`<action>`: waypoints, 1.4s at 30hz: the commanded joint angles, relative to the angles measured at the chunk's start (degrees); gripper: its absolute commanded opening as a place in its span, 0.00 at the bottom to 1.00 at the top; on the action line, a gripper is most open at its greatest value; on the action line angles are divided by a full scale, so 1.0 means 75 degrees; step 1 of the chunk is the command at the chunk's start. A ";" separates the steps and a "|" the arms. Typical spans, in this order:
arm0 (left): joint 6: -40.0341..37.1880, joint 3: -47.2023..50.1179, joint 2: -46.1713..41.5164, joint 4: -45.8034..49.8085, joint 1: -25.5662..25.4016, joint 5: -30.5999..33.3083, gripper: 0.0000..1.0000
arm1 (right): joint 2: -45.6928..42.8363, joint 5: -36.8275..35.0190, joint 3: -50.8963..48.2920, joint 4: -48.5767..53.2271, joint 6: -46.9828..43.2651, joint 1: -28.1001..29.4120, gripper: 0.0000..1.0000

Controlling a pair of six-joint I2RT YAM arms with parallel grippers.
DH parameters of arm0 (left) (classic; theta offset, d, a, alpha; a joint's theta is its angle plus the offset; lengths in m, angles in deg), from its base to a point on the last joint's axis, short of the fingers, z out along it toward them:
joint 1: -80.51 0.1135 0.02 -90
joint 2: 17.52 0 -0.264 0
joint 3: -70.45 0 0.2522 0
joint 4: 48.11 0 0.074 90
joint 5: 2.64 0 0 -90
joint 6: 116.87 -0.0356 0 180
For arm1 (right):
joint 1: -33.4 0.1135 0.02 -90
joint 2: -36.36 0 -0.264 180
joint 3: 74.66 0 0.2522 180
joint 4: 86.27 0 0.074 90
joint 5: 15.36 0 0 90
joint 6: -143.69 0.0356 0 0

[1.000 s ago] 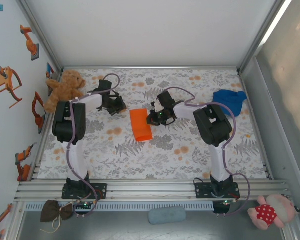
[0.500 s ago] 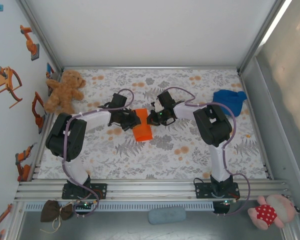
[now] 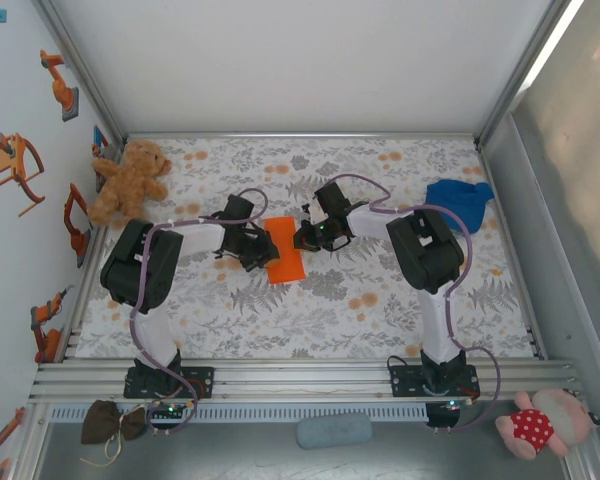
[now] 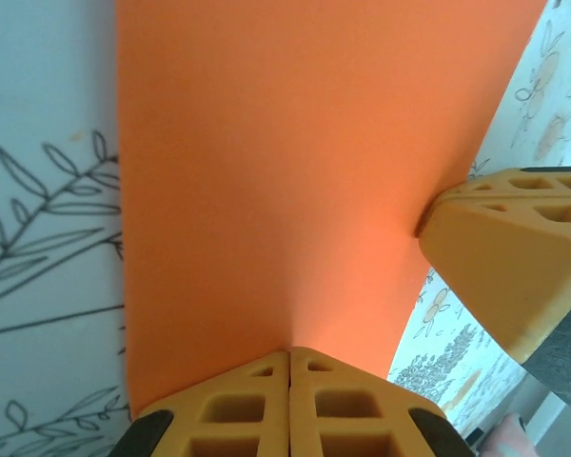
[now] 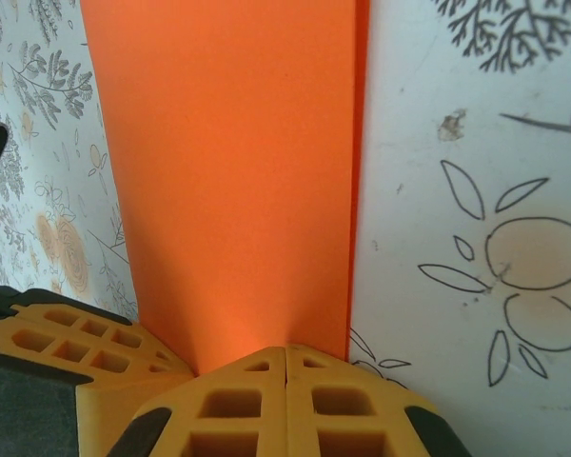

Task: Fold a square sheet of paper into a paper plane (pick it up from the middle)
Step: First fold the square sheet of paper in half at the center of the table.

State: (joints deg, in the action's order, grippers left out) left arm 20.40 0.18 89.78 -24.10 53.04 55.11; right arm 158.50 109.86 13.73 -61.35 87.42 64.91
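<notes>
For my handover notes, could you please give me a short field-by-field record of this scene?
paper: folded bright orange paper sheet, flat on the floral tabletop, mid-table
left: left tool shut, tips at the sheet's left edge
right: right tool shut, tips at the sheet's right edge
grip: pinching or pressing, cannot tell
bystanders: brown teddy bear far left; blue cloth lump far right

You get bright, even light from above — a white strip (image 3: 558, 45) glows at the top right. Shadows under the arms (image 3: 427, 255) are small and soft. In your wrist pictures the yellow fingers (image 4: 238, 409) look fairly sharp up close — the orange paper (image 4: 285, 171) turns darker near them.
</notes>
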 commanded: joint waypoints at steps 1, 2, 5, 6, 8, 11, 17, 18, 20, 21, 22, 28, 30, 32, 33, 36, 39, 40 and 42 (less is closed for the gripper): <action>-0.0161 0.0470 -0.0106 0.0436 0.0210 0.0245 0.08 | 0.1130 -0.2399 -0.0728 0.2262 -0.0225 -0.0367 0.00; -0.0161 0.0572 -0.0159 0.0448 0.0257 0.0263 0.08 | 0.1139 -0.2401 -0.0719 0.2262 -0.0221 -0.0369 0.00; -0.0207 0.0785 -0.0334 0.0553 0.0382 0.0366 0.08 | 0.1153 -0.2399 -0.0702 0.2280 -0.0230 -0.0368 0.00; -0.0247 0.0849 -0.0410 0.0611 0.0433 0.0402 0.08 | 0.1152 -0.2399 -0.0686 0.2292 -0.0226 -0.0367 0.00; -0.0323 0.0973 -0.0610 0.0720 0.0548 0.0427 0.08 | 0.1153 -0.2399 -0.0676 0.2309 -0.0240 -0.0361 0.00; -0.0428 0.0987 -0.1048 0.0802 0.0570 0.0395 0.08 | 0.1153 -0.2411 -0.0675 0.2321 -0.0234 -0.0364 0.00; -0.0262 0.0669 -0.1466 0.0483 0.0018 0.0288 0.08 | 0.1153 -0.2411 -0.0674 0.2322 -0.0234 -0.0358 0.00; -0.0148 0.0665 -0.1440 0.0283 -0.0068 0.0229 0.08 | 0.1151 -0.2411 -0.0676 0.2321 -0.0231 -0.0355 0.00; 0.0049 0.0701 -0.1305 -0.0106 -0.0212 0.0136 0.08 | 0.1152 -0.2423 -0.0674 0.2321 -0.0223 -0.0361 0.00; 0.0110 0.0704 -0.1199 -0.0217 -0.0266 0.0086 0.08 | 0.1157 -0.2423 -0.0678 0.2322 -0.0230 -0.0372 0.00; 0.0144 0.0703 -0.1079 -0.0297 -0.0295 0.0042 0.08 | 0.1161 -0.2432 -0.0672 0.2331 -0.0222 -0.0357 0.00; 0.0115 0.0981 -0.0790 -0.0370 -0.0369 0.0104 0.08 | 0.1152 -0.2446 -0.0678 0.2344 -0.0243 -0.0367 0.00; 0.0040 0.1152 -0.0827 -0.0264 -0.0355 0.0298 0.08 | 0.1163 -0.2446 -0.0673 0.2344 -0.0244 -0.0357 0.00; 0.0025 0.1406 -0.0908 -0.0247 -0.0345 0.0522 0.08 | 0.1153 -0.2450 -0.0668 0.2356 -0.0234 -0.0363 0.00; 0.0037 0.1549 -0.0963 -0.0252 -0.0345 0.0629 0.08 | 0.1155 -0.2446 -0.0672 0.2356 -0.0240 -0.0368 0.00; 0.0048 0.1889 -0.1161 -0.0166 -0.0343 0.0820 0.08 | 0.1153 -0.2446 -0.0673 0.2356 -0.0242 -0.0367 0.00; -0.0048 0.2139 -0.1565 0.0250 -0.0349 0.1098 0.08 | 0.1143 -0.2458 -0.0674 0.2368 -0.0241 -0.0369 0.00; -0.0073 0.2197 -0.1740 0.0372 -0.0349 0.1194 0.08 | 0.1139 -0.2472 -0.0681 0.2368 -0.0242 -0.0368 0.00; -0.0146 0.2348 -0.2176 0.0542 -0.0357 0.1322 0.08 | 0.1132 -0.2481 -0.0692 0.2368 -0.0243 -0.0357 0.00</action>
State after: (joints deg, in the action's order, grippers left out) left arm 20.62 15.37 76.65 -28.52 50.53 60.86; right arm 158.70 109.82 14.01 -60.89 87.21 64.91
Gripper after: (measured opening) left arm 0.079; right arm 0.050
